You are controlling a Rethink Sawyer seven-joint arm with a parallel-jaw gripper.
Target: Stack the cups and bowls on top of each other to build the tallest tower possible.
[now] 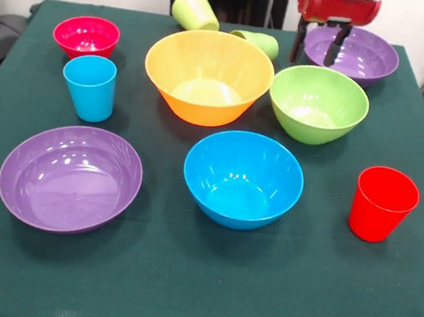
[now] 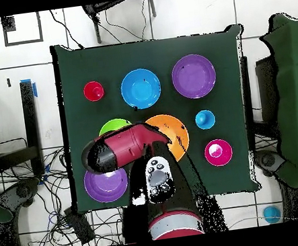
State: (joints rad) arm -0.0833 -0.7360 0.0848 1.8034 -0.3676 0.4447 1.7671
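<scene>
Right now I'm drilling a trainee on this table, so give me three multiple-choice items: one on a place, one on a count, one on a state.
1. Above which bowl does the gripper hang?
A. the blue bowl
B. the green bowl
C. the small red bowl

2. How many purple bowls are on the table?
A. one
B. two
C. three

3. How does the yellow-green cup lie?
A. on its side
B. upright
C. nested in the orange bowl

Key: 1 B, the fingers come down at that bowl's rim in the front view. 2 B, one far by the gripper and the near purple bowl. 3 A, its side wall faces up behind the orange bowl.
</scene>
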